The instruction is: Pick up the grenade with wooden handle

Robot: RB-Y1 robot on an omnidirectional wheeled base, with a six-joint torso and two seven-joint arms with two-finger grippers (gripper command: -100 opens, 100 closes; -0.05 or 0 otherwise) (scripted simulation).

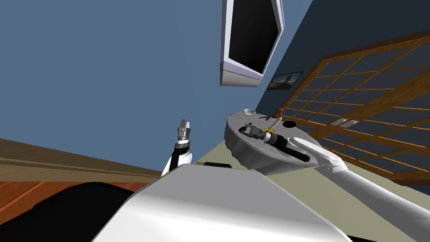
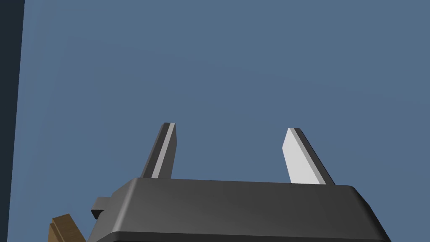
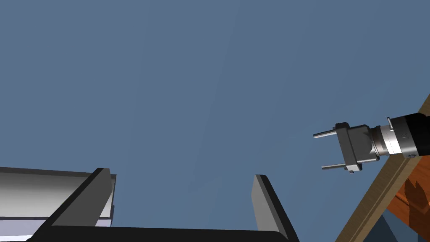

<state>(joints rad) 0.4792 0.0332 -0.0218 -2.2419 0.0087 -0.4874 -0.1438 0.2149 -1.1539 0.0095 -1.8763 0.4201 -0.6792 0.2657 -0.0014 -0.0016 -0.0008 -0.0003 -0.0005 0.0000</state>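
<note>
1. Two fingers of the right gripper stand apart with nothing between them. It hangs just above the round grey table, aimed off the table's edge at the blue wall.
2. The grenade, a thin stick with a brown end, lies on the table just beyond that gripper, between a small white bowl and a black round thing.
3. The left gripper is raised beside the table, well apart from it, with its fingers also spread and empty.

White forearm, dark wrist, grey blade fingers.

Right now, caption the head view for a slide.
Right gripper hovers over the round grey table near the wooden-handled grenade; left gripper raised aside.
</note>
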